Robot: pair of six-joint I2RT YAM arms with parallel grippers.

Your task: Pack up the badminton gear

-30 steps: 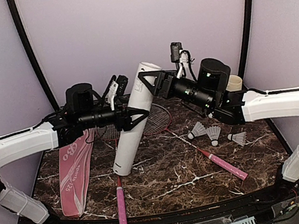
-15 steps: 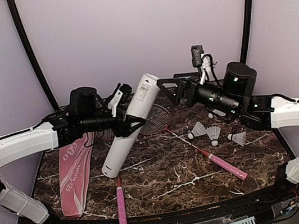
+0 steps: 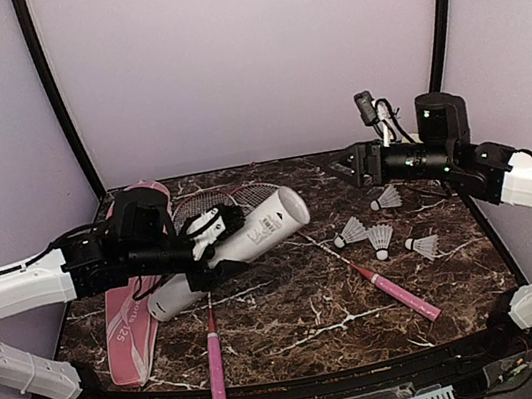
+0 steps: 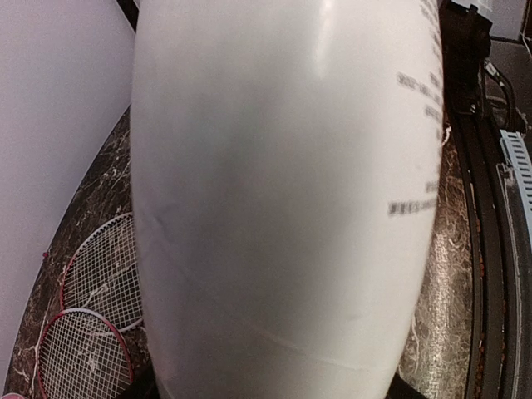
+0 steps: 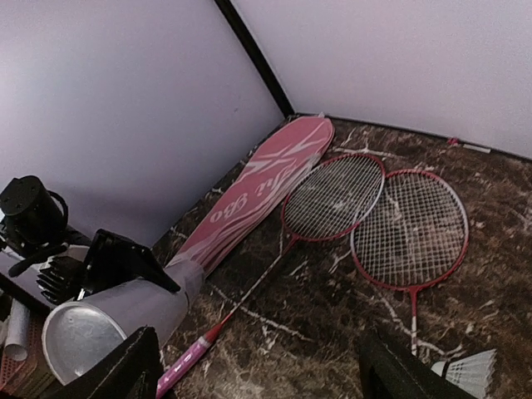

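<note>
The left gripper [image 3: 213, 249] has tipped the white tube [image 3: 265, 225] from near upright to almost flat above the worktop [image 3: 305, 320], jaws clasping it, mouth facing right. The right gripper [image 3: 350, 164] has backed away, jaws wide and empty. Four shuttlecocks [image 3: 380, 237] lie loose, probably next to go in.

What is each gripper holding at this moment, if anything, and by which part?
The left gripper holds the white tube around its middle. The right gripper is open and holds nothing.
</note>
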